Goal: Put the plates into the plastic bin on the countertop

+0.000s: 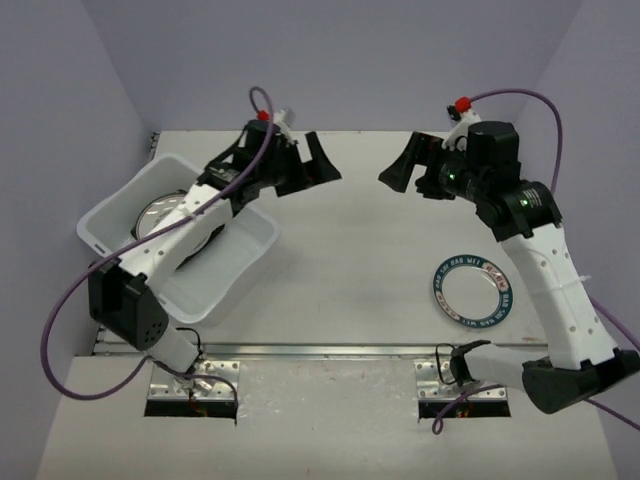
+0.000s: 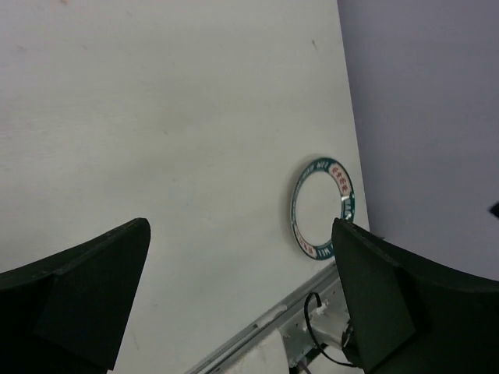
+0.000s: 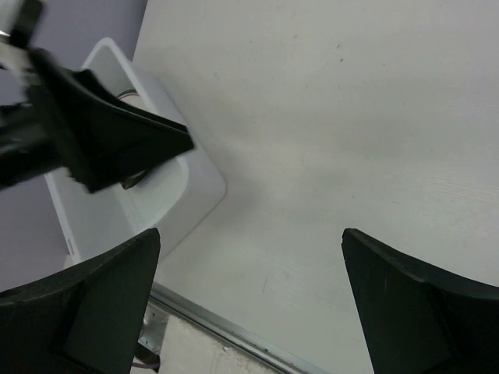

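Top view: our left gripper [image 1: 312,168] is spread wide and empty beside the plastic bin [image 1: 252,240], which holds a plate [image 1: 160,212]. The right gripper [image 1: 398,172] is wide and empty. A round plate [image 1: 473,291] lies on the countertop [image 1: 340,250].
Left wrist: we see the jaws gaping, nothing between them, and the round plate near the metal rail [image 2: 265,327].
Right wrist: we see the jaws wide and empty, with the bin at the left.

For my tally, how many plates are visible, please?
2: one plate on the countertop, right side; another in the plastic bin under the left arm. More may be hidden.
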